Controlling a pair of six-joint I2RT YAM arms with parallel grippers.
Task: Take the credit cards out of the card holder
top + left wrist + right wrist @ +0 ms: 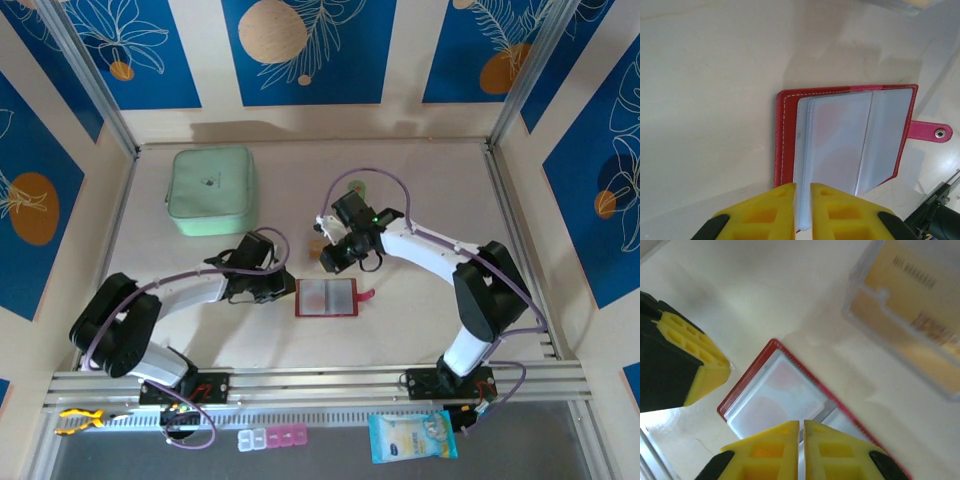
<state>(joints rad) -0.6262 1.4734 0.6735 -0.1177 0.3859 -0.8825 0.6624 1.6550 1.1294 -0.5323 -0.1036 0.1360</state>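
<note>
Mint-green pouch (210, 190) sits well apart at far left as two robot arms work an open red card holder (326, 297) lying flat at mid-table, near the front rail (320, 380). The left gripper (803, 192) has its yellow jaws drawn narrow just above the left edge of the holder, not yet pinching a leaf. Just beside it, the right gripper (801, 427) hangs just beyond the holder's far edge with jaws almost together; whether a thin leaf or card lies between them cannot be told. Beyond the holder's far edge rests a clear plastic box with an orange-yellow printed label. Pinkish tints behind the grey pockets suggest cards may remain inside (the plastic is too cloudy to be sure). The small strap tab (932, 132) sticks out to the right, touching nothing. Room is tight between the two sets of fingers, while bare table (420, 330) opens to the right of the tab and toward the pouch; side rails and patterned walls close the workspace.
</note>
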